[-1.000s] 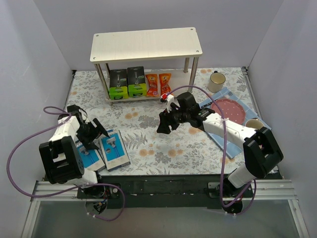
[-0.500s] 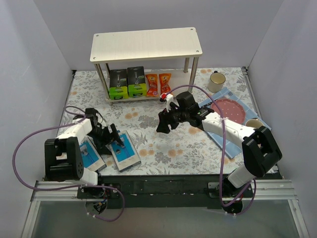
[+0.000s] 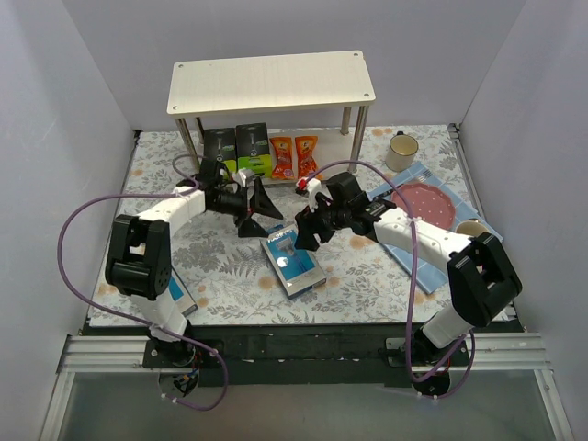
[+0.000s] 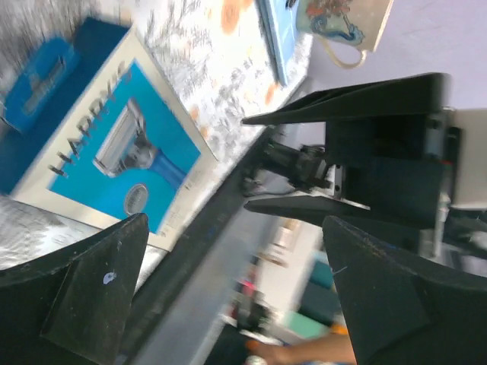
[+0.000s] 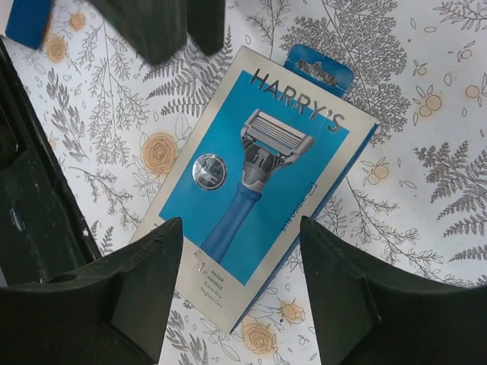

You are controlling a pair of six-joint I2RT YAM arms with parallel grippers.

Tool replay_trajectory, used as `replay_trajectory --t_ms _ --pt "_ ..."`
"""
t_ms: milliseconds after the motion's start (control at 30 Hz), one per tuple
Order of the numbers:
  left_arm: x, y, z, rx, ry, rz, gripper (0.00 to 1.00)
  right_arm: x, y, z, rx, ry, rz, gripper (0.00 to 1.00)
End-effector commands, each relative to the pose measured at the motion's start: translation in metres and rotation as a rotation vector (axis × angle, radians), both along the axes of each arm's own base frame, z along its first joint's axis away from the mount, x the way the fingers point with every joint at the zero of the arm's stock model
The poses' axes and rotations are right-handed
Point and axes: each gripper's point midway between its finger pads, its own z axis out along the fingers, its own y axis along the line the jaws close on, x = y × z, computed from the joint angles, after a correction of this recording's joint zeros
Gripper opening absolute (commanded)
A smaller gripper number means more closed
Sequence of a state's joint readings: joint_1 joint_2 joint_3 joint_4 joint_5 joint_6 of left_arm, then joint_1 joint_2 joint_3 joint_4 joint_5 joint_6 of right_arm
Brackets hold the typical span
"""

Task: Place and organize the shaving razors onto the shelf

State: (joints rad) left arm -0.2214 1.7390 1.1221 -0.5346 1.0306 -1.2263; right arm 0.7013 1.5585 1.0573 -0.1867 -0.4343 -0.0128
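Straight below my right gripper (image 5: pixel 240 228), spread wide and empty, the blue-and-white razor box (image 5: pixel 255 205) lies with its long axis diagonal, nearer it than my wide-open left gripper (image 3: pixel 260 213).

Blue-and-white razor box (image 3: pixel 294 264) lies flat, askew, before me; the shelf's (image 3: pixel 271 83) lower tier holds two black boxes (image 3: pixel 237 152) and two orange packets (image 3: pixel 294 156).

white arms (image 3: pixel 424 237), purple cables (image 3: pixel 61 257), blk left claw (image 3: pixel 260 213), right claw (image 3: pixel 303 230)

lab test cell: plain walls (image 3: pixel 83 83) enclosing a robot table (image 3: pixel 367 276)
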Motion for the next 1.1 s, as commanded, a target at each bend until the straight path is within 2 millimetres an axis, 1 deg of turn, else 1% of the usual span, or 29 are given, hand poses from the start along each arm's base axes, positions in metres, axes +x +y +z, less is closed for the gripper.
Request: replay_trajectory --t_ms 0,67,100,167,233,300,333,367,400,433,467,500,533,567,600,633,667,700,733,767,800,833,867,900,933,967,1000,1033,1067 --pt "0.009 0.031 0.008 0.23 -0.308 -0.036 0.98 -0.019 -0.006 -0.011 -0.038 -0.014 0.052 0.7" --pt "0.007 0.047 -0.007 0.349 -0.374 -0.022 0.98 -0.023 -0.012 -0.02 -0.098 -0.051 0.038 0.71" --pt "0.011 0.053 -0.006 0.396 -0.445 -0.005 0.98 -0.025 -0.019 -0.025 -0.131 -0.067 0.016 0.72" --pt "0.009 0.059 -0.012 0.432 -0.446 0.025 0.98 -0.019 -0.03 -0.031 -0.181 -0.087 -0.057 0.73" --pt "0.002 0.06 -0.018 0.434 -0.377 0.069 0.98 -0.013 -0.04 -0.04 -0.232 -0.101 -0.101 0.75" --pt "-0.002 0.062 -0.023 0.426 -0.348 0.119 0.98 -0.012 -0.042 -0.048 -0.251 -0.093 -0.109 0.75" --pt "-0.005 0.062 -0.014 0.401 -0.38 0.125 0.96 -0.011 -0.038 -0.047 -0.242 -0.088 -0.102 0.75" --pt "-0.006 0.063 -0.012 0.398 -0.396 0.127 0.92 -0.009 -0.035 -0.048 -0.241 -0.087 -0.101 0.74" --pt "-0.008 0.063 -0.01 0.393 -0.411 0.122 0.84 -0.007 -0.034 -0.054 -0.253 -0.074 -0.102 0.74" --pt "-0.014 0.062 -0.01 0.375 -0.419 0.102 0.78 -0.003 -0.032 -0.055 -0.251 -0.076 -0.105 0.73" --pt "-0.017 0.063 -0.004 0.362 -0.449 0.097 0.72 0.001 -0.027 -0.052 -0.243 -0.08 -0.097 0.73" --pt "-0.02 0.064 -0.003 0.355 -0.458 0.093 0.59 0.002 -0.025 -0.061 -0.253 -0.065 -0.08 0.73" --pt "-0.025 0.065 -0.004 0.347 -0.471 0.076 0.51 0.0 -0.019 -0.064 -0.231 -0.053 -0.032 0.72" --pt "-0.03 0.064 0.004 0.314 -0.495 0.064 0.38 0.001 -0.011 -0.062 -0.201 -0.05 0.007 0.7" --pt "-0.031 0.069 0.006 0.31 -0.494 0.079 0.24 -0.002 -0.006 -0.07 -0.189 -0.015 0.052 0.69" --pt "-0.03 0.072 0.01 0.309 -0.506 0.094 0.06 -0.009 0.002 -0.069 -0.137 0.004 0.137 0.65" --pt "-0.029 0.076 0.014 0.312 -0.518 0.099 0.0 -0.01 0.006 -0.071 -0.127 0.01 0.17 0.63" --pt "-0.026 0.085 0.019 0.322 -0.529 0.132 0.0 -0.008 0.015 -0.071 -0.108 0.004 0.217 0.6" --pt "-0.022 0.091 0.025 0.331 -0.539 0.157 0.0 -0.014 0.023 -0.069 -0.072 -0.018 0.313 0.53" --pt "-0.017 0.103 0.027 0.347 -0.532 0.204 0.0 -0.016 0.028 -0.07 -0.072 -0.038 0.362 0.51" --pt "-0.015 0.109 0.03 0.359 -0.529 0.221 0.0 -0.011 0.039 -0.069 -0.063 -0.063 0.414 0.5" --pt "-0.013 0.113 0.032 0.363 -0.532 0.235 0.0 -0.021 0.052 -0.064 -0.031 -0.079 0.495 0.49" --pt "-0.008 0.125 0.036 0.378 -0.54 0.272 0.0 -0.019 0.059 -0.062 -0.018 -0.175 0.613 0.49" --pt "-0.008 0.129 0.038 0.392 -0.548 0.282 0.0 -0.03 0.067 -0.065 -0.035 -0.159 0.702 0.47" --pt "-0.007 0.131 0.038 0.402 -0.556 0.287 0.0 -0.034 0.071 -0.066 -0.027 -0.194 0.781 0.47" --pt "-0.009 0.132 0.036 0.407 -0.556 0.283 0.0 -0.035 0.072 -0.079 -0.049 -0.266 0.899 0.47" --pt "-0.009 0.133 0.036 0.408 -0.564 0.276 0.0 -0.041 0.074 -0.077 -0.073 -0.298 0.972 0.49" --pt "-0.011 0.131 0.034 0.404 -0.563 0.268 0.0 -0.036 0.074 -0.082 -0.115 -0.346 0.989 0.5" --pt "-0.011 0.131 0.031 0.397 -0.557 0.262 0.0 -0.031 0.077 -0.072 -0.117 -0.374 0.961 0.53"
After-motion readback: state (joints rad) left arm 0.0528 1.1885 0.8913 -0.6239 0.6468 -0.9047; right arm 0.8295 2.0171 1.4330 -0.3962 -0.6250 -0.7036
